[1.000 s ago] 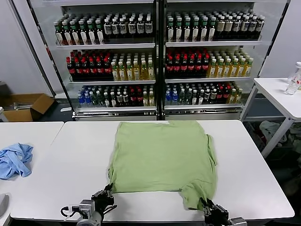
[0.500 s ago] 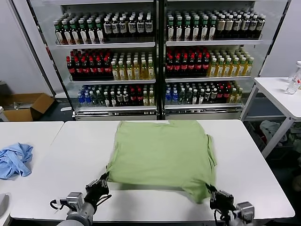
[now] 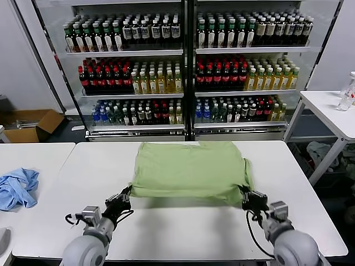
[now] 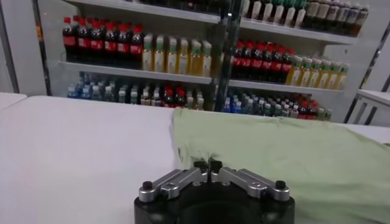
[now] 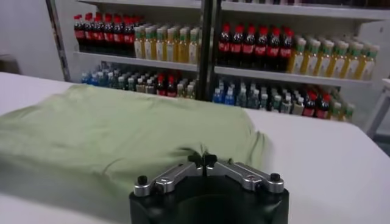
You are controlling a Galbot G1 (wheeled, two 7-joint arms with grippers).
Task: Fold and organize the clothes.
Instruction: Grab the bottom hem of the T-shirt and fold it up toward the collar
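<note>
both pincers have moved up the tabletop [image 3: 310,183], away from the robot, and they pulled the near edge of the green shirt [image 3: 188,169] along. a moment ago that edge hung low near the front of the tabletop, with one corner drooping at about 5 o'clock. now it sits higher and straighter, and the shirt looks shorter from front to back.

the left pincer [image 3: 125,195] is clenched on the shirt's near corner at about 8 o'clock. the right pincer [image 3: 248,198] is clenched on the other near corner at about 4 o'clock. both wrist views show the tips pressed tight together with green cloth right behind them.

i think the step is folding the near half over the far half. to do it well, both pincers should travel together toward 12 o'clock and stay level, so the edge does not slant. they should keep the cloth a little tight between them, lay the edge down flat, and only then let go.

the shirt lies in the middle of the tabletop. it is plain light green and soft, with a few small wrinkles. no buttons or print show on this side. the right side edge is bunched up a bit.
</note>
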